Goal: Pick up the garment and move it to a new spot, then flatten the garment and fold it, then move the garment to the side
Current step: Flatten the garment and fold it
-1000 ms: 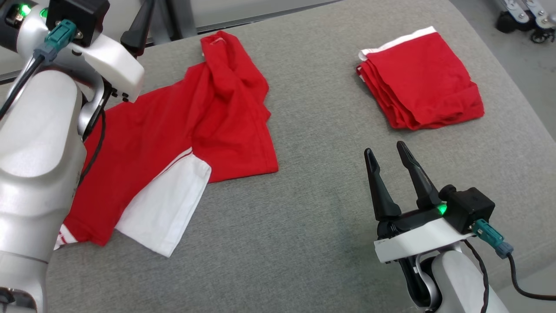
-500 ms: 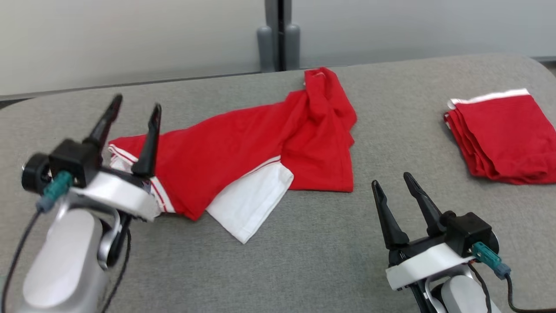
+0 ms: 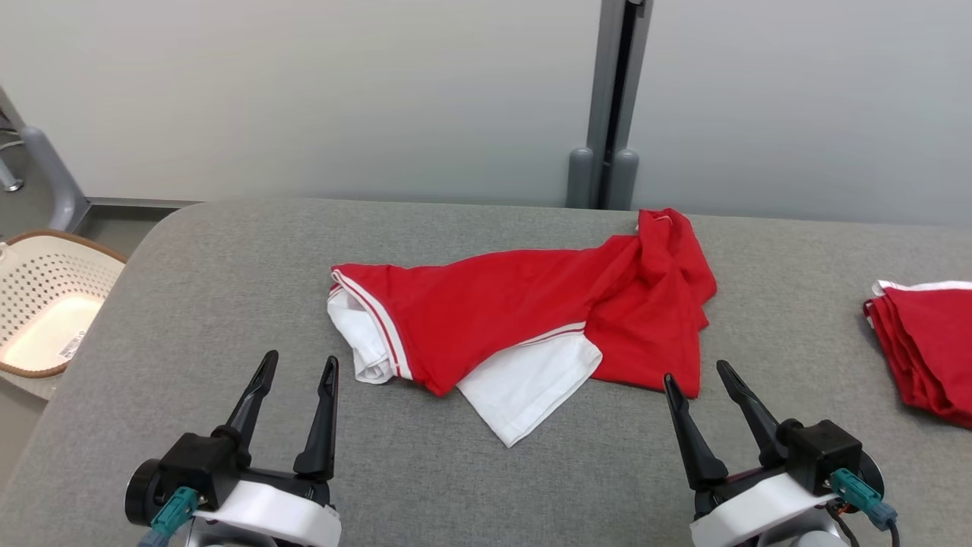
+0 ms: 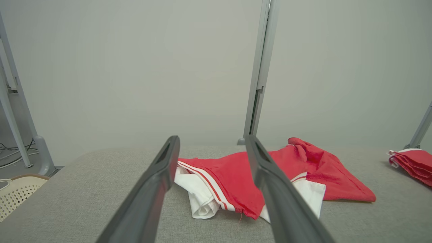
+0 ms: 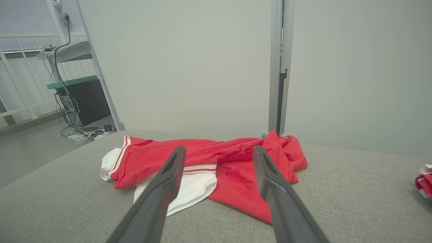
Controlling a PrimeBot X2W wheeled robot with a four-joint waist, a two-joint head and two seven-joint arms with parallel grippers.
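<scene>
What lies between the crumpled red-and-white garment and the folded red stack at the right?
Nothing: in the head view that stretch is bare grey padded surface, with the crumpled garment and the folded stack lying apart.

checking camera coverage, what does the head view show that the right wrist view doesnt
Head view: a perforated basket off the table's left end, and the left end effector, open. Right wrist view: a black cabinet and floor cables at its left. Both: the crumpled red and white garment, the folded red garment to its right, the grey table, and the open right end effector.
</scene>
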